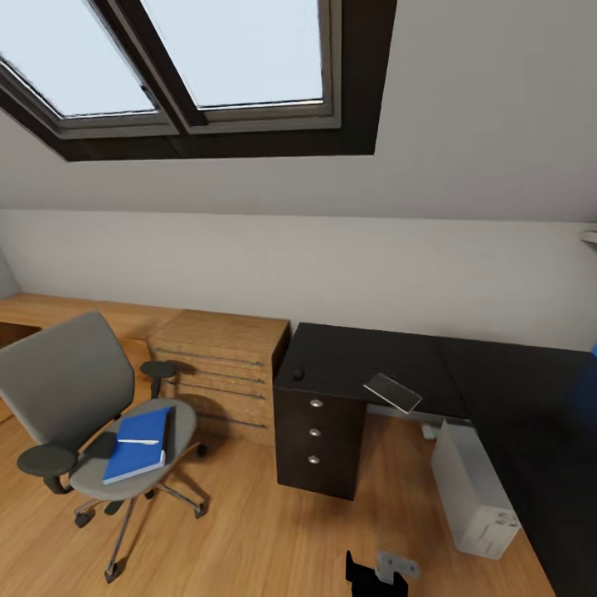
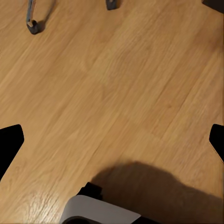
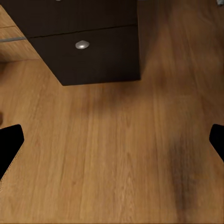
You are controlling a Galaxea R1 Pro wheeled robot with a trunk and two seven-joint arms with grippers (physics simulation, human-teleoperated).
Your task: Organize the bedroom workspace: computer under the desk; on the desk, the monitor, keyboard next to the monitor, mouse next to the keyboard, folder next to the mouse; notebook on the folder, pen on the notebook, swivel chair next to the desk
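Observation:
The grey swivel chair (image 1: 70,390) stands at the left, away from the black desk (image 1: 373,356). On its seat lies the blue folder (image 1: 137,444) with a white pen (image 1: 139,441) across it. A small dark mouse (image 1: 298,374) sits on the desk's near corner, and a slim silver-grey keyboard (image 1: 392,391) rests tilted at the desk's front edge. The light grey computer (image 1: 474,489) stands on the floor beside the desk. The monitor and notebook are out of view. My left gripper (image 2: 112,144) and right gripper (image 3: 112,144) hang open over bare floor, holding nothing.
A low light-wood cabinet (image 1: 220,365) stands between chair and desk. The desk's dark drawer unit (image 3: 84,46) is close ahead of the right gripper. Chair casters (image 2: 32,25) show beyond the left gripper. My white base (image 2: 100,212) is below it. Open wood floor (image 1: 249,531) lies in front.

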